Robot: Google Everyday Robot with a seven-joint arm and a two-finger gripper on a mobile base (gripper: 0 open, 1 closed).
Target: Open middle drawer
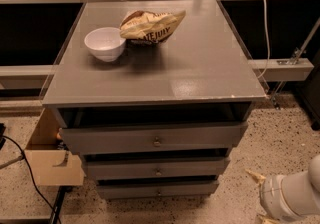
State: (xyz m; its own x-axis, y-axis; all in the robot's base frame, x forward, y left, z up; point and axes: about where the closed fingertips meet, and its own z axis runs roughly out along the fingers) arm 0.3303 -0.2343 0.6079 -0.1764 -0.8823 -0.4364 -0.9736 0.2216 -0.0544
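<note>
The grey cabinet has three drawer fronts stacked below its top. The middle drawer (125, 169) has a small round metal knob (158, 172) at its centre, and its front sits in line with the others. The taller top drawer (110, 139) is above it and the narrow bottom drawer (130, 189) below. My gripper (256, 197) is at the lower right, over the floor, right of the drawers and apart from them. Its two cream fingertips (253, 176) are spread open and hold nothing.
A white bowl (104, 43) and a crumpled chip bag (151, 26) lie on the cabinet top (200, 68). A cardboard box (47, 160) and a black cable (30, 178) are on the floor at the left. A white cable (263, 23) hangs at the right.
</note>
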